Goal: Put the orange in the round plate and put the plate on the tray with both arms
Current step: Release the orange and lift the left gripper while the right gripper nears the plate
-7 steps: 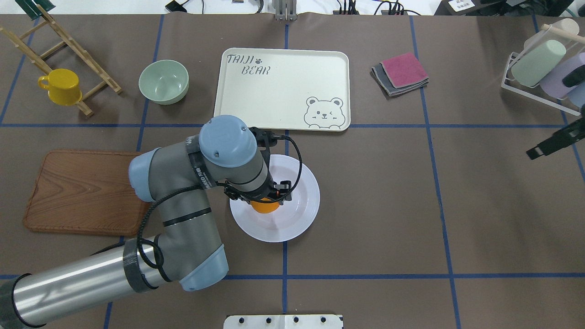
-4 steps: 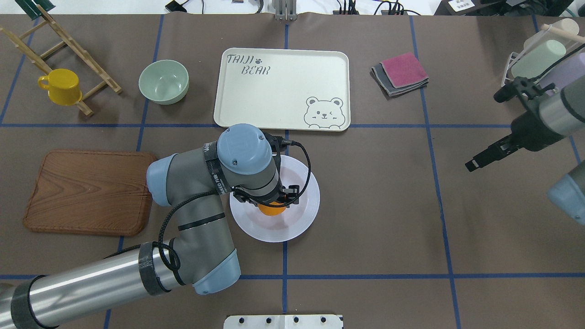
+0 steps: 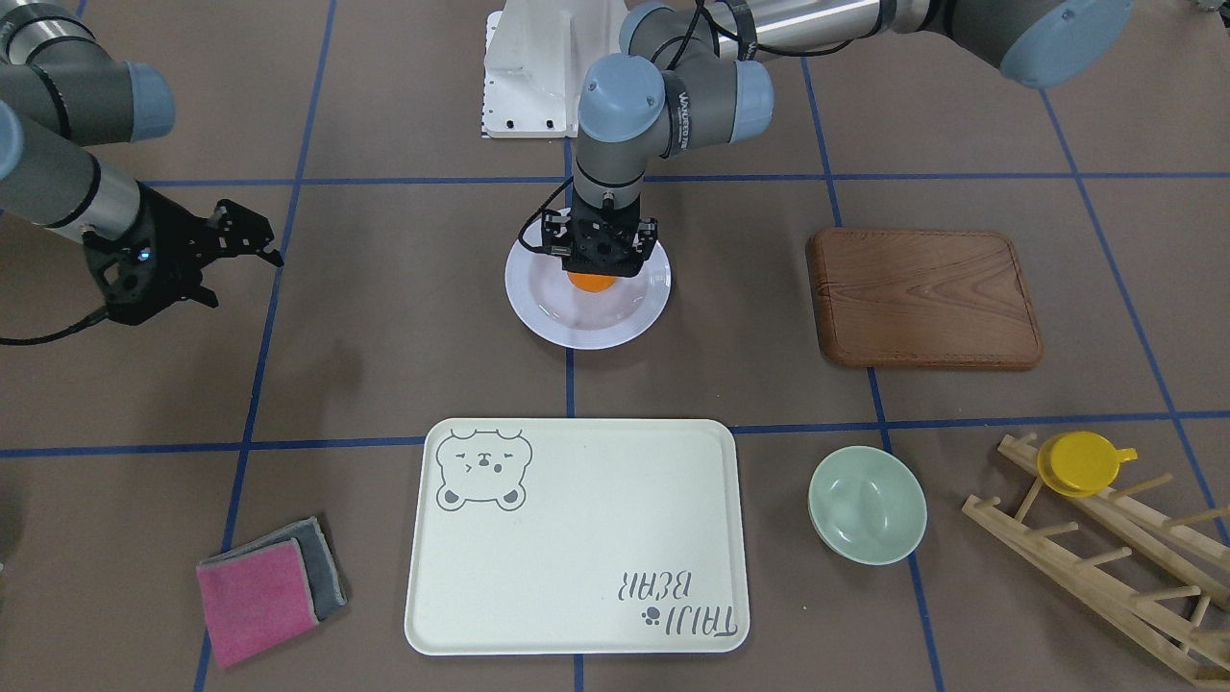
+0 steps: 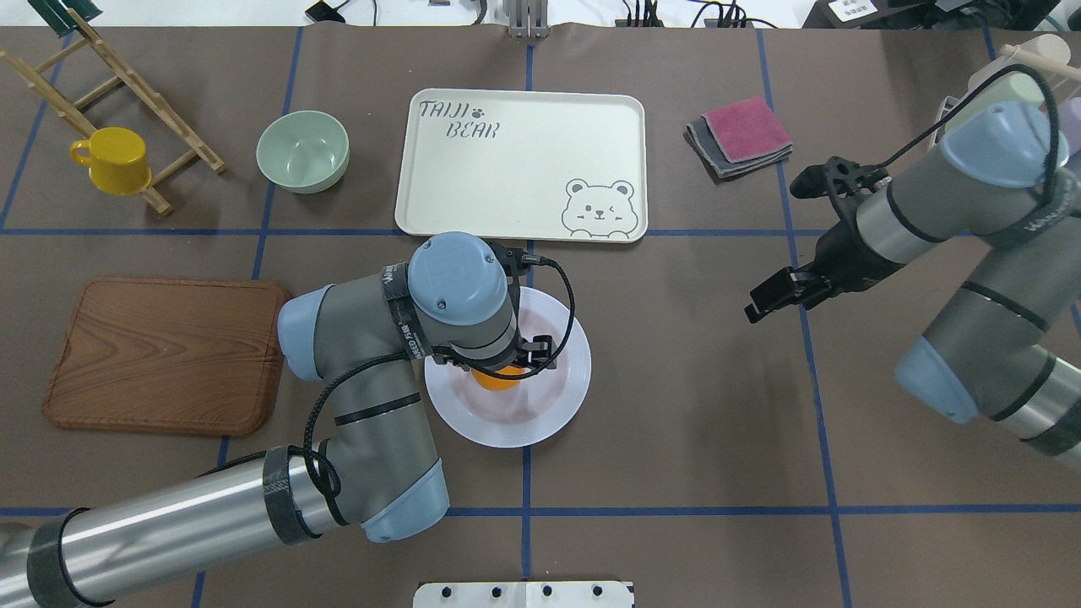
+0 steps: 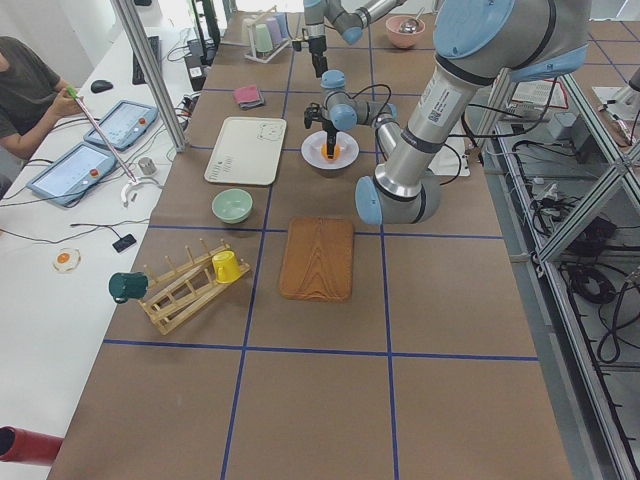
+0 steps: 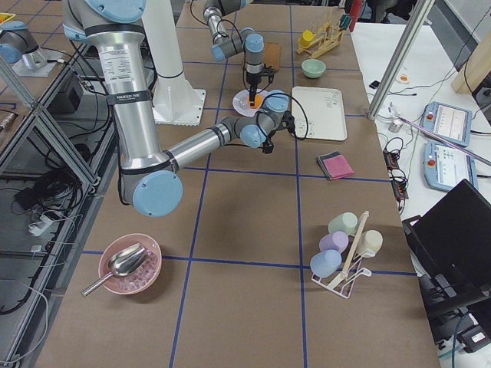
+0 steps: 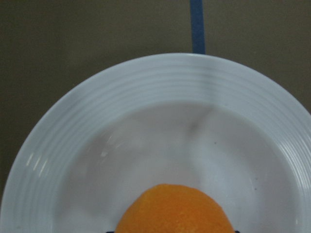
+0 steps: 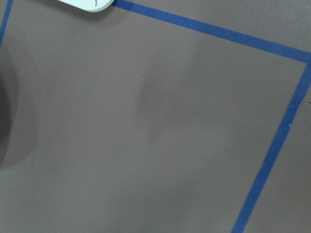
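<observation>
**Orange at plate centre, left gripper opening over it**

My left gripper (image 3: 598, 267) points straight down over the plate (image 4: 562, 397), its fingers opening to release the orange (image 3: 590, 283). The orange is at the plate's sunken middle; I can't tell if it touches the bottom. The plate stands on the table (image 4: 692, 405), just near of the tray (image 4: 524, 169) and not touching it. My right gripper (image 3: 245, 279) hangs with its fingers spread above the table, well right of the plate, angled down and left.
</observation>
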`<state>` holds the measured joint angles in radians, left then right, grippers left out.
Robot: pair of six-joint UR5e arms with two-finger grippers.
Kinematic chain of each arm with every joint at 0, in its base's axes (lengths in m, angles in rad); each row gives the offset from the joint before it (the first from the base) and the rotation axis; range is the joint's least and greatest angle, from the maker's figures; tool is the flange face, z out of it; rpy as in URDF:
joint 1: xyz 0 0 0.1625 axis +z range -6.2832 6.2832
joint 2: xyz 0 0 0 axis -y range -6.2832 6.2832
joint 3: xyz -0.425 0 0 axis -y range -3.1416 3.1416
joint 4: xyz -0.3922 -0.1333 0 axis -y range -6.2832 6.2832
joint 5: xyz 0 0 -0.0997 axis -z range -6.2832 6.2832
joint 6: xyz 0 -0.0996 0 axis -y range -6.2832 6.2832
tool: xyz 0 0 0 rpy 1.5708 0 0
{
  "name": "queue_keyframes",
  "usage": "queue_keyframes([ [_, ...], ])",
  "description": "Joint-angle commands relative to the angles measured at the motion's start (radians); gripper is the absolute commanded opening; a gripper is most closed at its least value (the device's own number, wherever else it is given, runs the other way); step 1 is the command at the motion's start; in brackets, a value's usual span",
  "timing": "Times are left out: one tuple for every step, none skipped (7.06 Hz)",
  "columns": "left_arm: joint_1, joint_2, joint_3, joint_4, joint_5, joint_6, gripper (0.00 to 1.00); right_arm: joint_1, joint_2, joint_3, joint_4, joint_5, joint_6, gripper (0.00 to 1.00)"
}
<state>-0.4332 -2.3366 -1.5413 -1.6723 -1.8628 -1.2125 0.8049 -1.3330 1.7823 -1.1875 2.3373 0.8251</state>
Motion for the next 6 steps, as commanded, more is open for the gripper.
queue_keyframes([
  [-0.009, 0.0, -0.006, -0.006, 0.019, 0.001, 1.0, -0.071, 0.072, -0.009, 0.064, -0.105, 0.309, 0.99],
  [-0.01, 0.0, -0.02, -0.004, 0.054, -0.001, 1.0, -0.079, 0.061, -0.017, 0.157, -0.139, 0.433, 0.99],
  [-0.027, 0.006, -0.031, -0.004, 0.065, 0.001, 1.0, -0.101, 0.061, -0.012, 0.237, -0.206, 0.592, 0.98],
  [-0.063, 0.017, -0.036, -0.006, 0.065, 0.002, 1.0, -0.148, 0.052, -0.012, 0.326, -0.301, 0.717, 0.99],
  [-0.103, 0.06, -0.075, -0.003, 0.054, 0.095, 1.0, -0.195, 0.028, -0.012, 0.429, -0.397, 0.847, 0.99],
  [-0.152, 0.121, -0.126, 0.0, 0.051, 0.193, 1.0, -0.241, -0.015, -0.011, 0.545, -0.467, 0.894, 0.98],
])
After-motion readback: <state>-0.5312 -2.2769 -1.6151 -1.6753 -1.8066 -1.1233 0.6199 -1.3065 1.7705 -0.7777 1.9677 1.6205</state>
